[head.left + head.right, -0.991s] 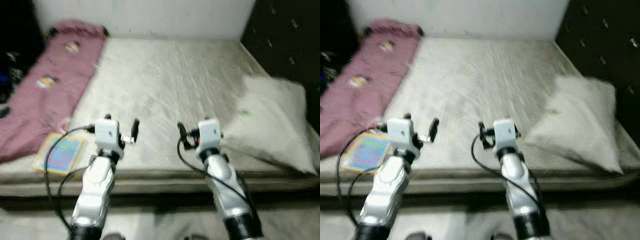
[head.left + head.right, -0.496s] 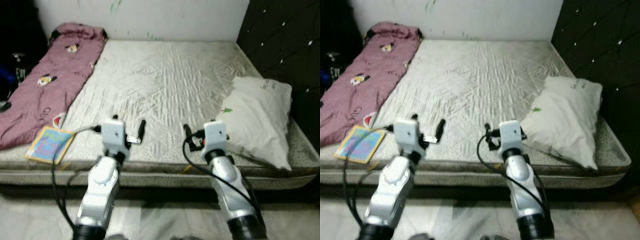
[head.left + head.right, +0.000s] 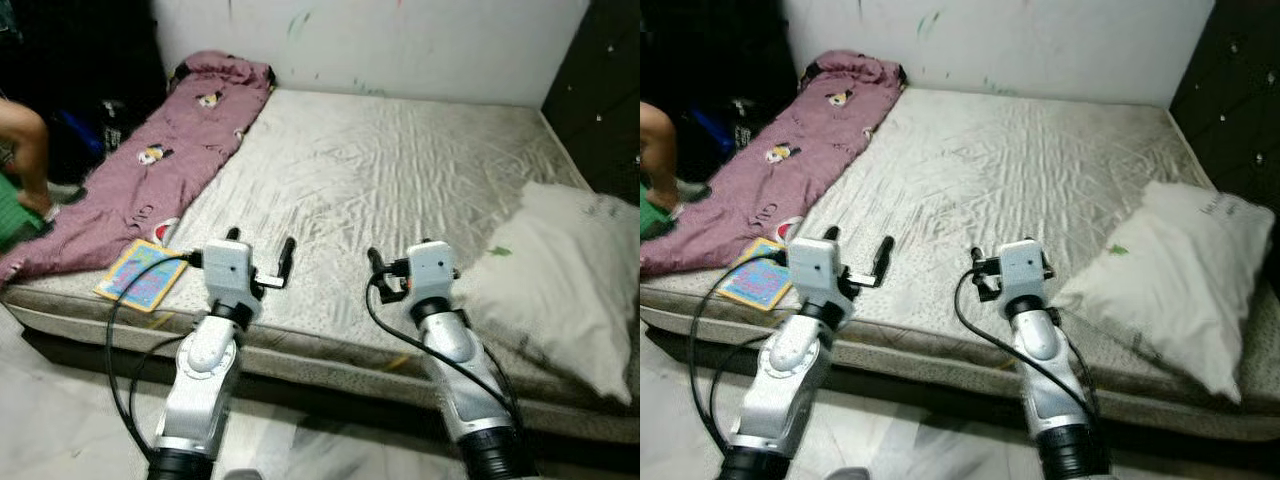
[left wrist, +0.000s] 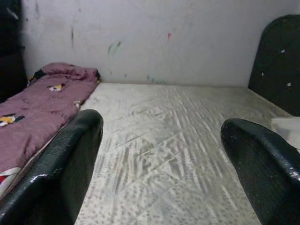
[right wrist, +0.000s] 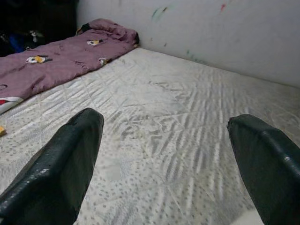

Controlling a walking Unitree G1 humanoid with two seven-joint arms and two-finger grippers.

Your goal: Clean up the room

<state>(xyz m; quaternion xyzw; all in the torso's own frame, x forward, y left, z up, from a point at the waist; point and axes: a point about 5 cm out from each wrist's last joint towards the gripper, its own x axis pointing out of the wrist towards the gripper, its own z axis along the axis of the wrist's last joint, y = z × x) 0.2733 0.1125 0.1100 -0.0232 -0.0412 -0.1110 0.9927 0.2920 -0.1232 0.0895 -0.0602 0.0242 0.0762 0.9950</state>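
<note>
A bare quilted mattress [image 3: 400,170] lies before me. A maroon blanket [image 3: 170,160] with cartoon prints runs along its left side. A colourful book [image 3: 143,275] lies flat at the near left corner. A white pillow [image 3: 560,290] rests on the right side. My left gripper [image 3: 260,245] hovers open over the near edge, right of the book, nothing between its fingers [image 4: 70,154]. My right gripper [image 3: 405,262] is open too, just left of the pillow, and its fingers [image 5: 70,154] frame empty mattress.
A person's bare leg [image 3: 25,140] shows at the far left beside dark clutter [image 3: 90,120]. A dark padded headboard [image 3: 600,90] rises at the right, a marked white wall [image 3: 400,40] stands behind the bed. Pale floor [image 3: 60,400] lies below the bed's edge.
The whole picture has shifted, so the camera has turned left; the person's leg has come into view. Both arms have moved with the camera, fingers still open.
</note>
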